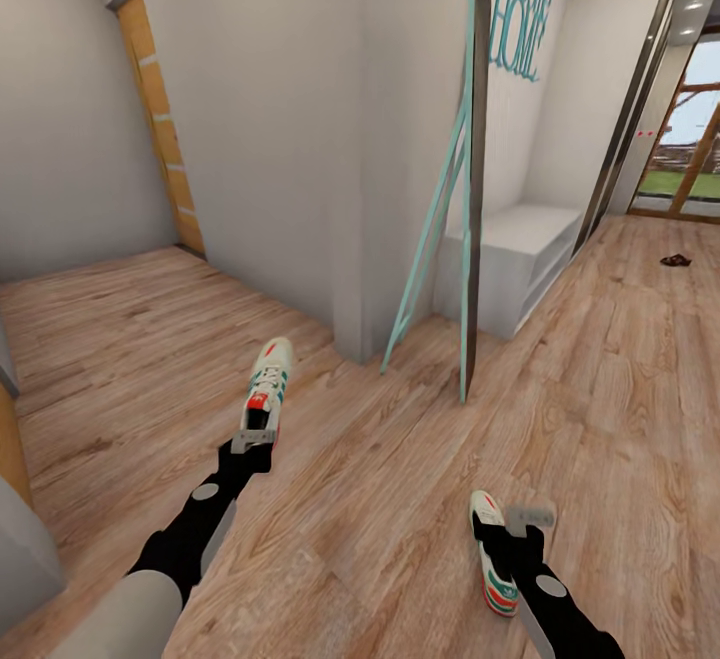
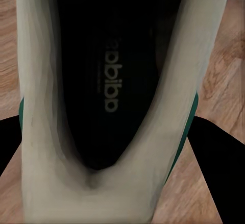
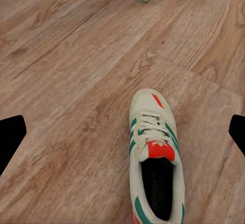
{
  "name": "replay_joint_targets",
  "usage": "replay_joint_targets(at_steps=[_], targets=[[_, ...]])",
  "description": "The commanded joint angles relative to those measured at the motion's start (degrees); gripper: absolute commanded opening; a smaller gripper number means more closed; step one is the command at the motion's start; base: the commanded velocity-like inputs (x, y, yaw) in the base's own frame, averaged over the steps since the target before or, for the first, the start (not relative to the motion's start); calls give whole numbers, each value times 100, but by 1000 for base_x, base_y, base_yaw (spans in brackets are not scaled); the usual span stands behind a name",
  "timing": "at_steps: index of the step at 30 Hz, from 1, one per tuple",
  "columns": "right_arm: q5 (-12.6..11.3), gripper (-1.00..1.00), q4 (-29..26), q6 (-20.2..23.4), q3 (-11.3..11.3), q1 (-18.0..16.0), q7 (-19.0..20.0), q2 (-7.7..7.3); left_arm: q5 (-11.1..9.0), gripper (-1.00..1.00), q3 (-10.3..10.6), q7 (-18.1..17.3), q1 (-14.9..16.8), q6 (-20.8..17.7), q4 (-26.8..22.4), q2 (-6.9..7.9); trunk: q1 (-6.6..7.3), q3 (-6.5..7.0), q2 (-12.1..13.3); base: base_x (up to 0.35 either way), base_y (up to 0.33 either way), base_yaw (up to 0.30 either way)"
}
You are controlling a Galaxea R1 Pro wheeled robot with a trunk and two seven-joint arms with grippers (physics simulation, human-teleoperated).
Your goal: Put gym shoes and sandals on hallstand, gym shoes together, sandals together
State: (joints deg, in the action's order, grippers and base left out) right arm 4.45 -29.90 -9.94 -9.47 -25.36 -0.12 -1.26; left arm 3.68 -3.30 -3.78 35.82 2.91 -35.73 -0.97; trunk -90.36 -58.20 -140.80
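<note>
My left gripper is shut on the heel end of one cream-white gym shoe, which points away from me above the wood-plank corridor floor. In the left wrist view the shoe's dark insole sits between the black fingers. The second gym shoe lies on the floor at the lower right, and the right wrist view shows it upright with green stripes and a red tongue patch. My right gripper hangs open just above it, fingers spread wide. A small dark brown sandal lies far off at the right. The hallstand is in view ahead.
A teal-framed panel leans against the wall corner ahead. Behind it a low white shelving unit stands under a teal "HOME" sign. A wooden door is at the left, and a glass door is at the far right.
</note>
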Motion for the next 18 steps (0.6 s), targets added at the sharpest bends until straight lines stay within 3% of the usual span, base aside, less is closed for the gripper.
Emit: replay_joint_targets(at_steps=[1, 6, 18], targets=[[45, 100, 7, -18, -20, -4, -3, 3, 35, -100, -16, -44, 4, 17, 0, -7, -21, -26, -44, 0, 0, 0], [35, 100, 5, -17, -27, -4, -13, 0, 29, -100, 26, -46, 8, 17, -3, -15, -131, -149, -244, 0, 0, 0], [31, 100, -15, -17, -45, -4, -13, -55, 36, -100, 43, -61, 37, 29, -8, -83, -162, -522, -260, 0, 0, 0]])
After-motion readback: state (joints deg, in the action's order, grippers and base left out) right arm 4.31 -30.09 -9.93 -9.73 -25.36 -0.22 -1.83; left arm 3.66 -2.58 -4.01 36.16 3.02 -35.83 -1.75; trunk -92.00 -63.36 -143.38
